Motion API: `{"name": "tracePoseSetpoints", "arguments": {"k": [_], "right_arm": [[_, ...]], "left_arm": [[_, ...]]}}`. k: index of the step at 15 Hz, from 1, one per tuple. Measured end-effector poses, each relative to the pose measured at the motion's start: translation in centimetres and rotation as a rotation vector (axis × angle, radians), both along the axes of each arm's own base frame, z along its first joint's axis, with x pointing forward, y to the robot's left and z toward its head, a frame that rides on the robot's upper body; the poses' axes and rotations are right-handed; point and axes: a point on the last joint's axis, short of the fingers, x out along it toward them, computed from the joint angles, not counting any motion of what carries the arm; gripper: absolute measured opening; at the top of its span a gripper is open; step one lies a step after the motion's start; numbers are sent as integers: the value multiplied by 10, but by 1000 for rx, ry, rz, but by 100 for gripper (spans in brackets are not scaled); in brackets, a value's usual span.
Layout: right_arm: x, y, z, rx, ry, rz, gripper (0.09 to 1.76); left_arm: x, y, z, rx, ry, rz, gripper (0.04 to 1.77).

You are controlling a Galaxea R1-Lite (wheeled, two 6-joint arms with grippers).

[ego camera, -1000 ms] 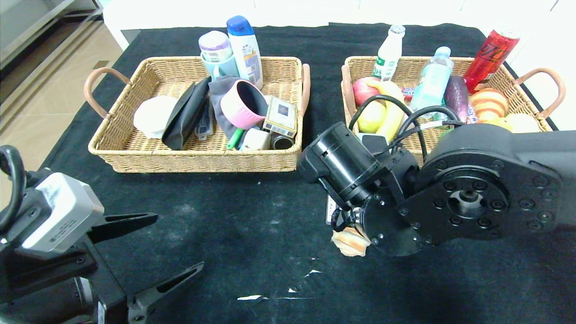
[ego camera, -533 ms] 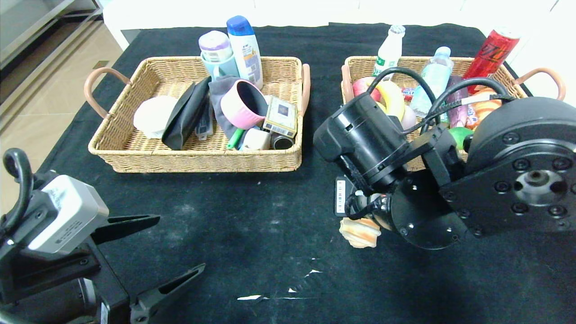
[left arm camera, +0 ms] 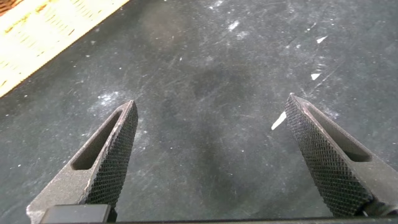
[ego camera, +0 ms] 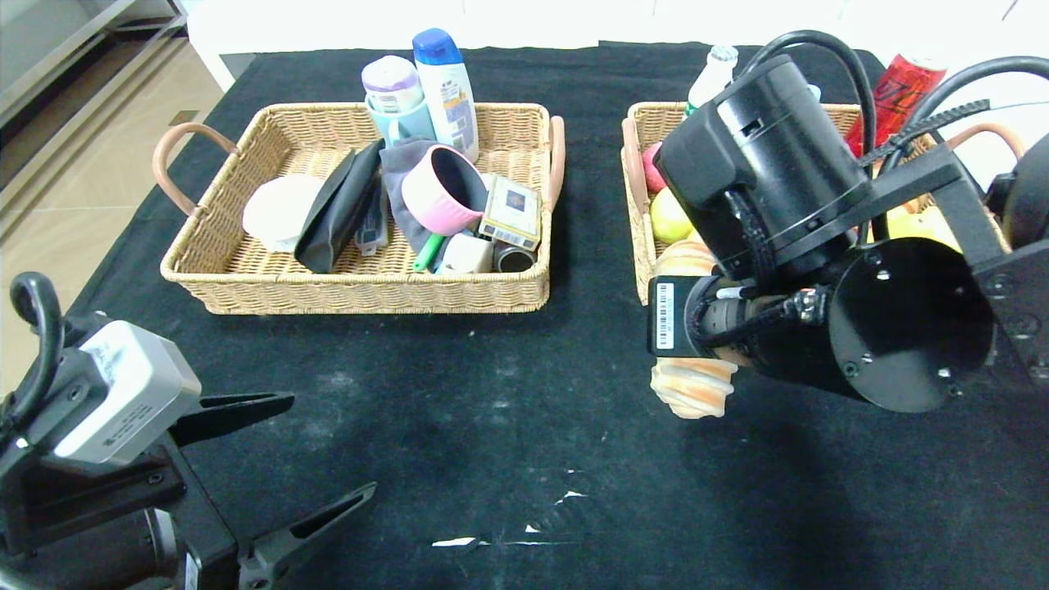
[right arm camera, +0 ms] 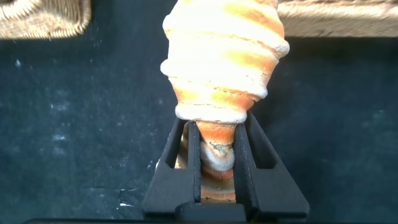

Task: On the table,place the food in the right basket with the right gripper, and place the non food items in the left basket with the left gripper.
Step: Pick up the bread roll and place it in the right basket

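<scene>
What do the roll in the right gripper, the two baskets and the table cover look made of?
Roll: matte, ridged, orange-and-cream; real bread or a foam or plastic replica, can't tell. The right gripper pinches its middle.
Left basket and right basket: woven wicker or rattan, tan, visible weave.
Table cover: black cloth, matte, dusty.

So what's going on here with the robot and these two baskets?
The right gripper is shut on a striped bread roll, holding it above the black table just in front of the right basket, which already holds fruit and bottles. The left gripper hangs open near the table's front edge. The left basket holds the non-food items.
</scene>
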Motion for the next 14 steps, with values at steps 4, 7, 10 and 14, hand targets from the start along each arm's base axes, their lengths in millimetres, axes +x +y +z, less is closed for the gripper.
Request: {"name": "tracePoseSetpoints", "arguments": {"k": [4,7,10,14], "right_arm": [[-3,-11,11,-15,-25,11,40],[1,-20,17,-52,-50,-5,38],[14,-31,21,-74,-78,-32,38],[40,-48,38,-69,-209,-75,38]], "left_arm": [[0,0,0,-1,0,-1,172],[0,0,0,-1,-1,-3,172],[0,0,1,-3,-3,-3,172],[0,0,1,-4,-4,-3,172]]}}
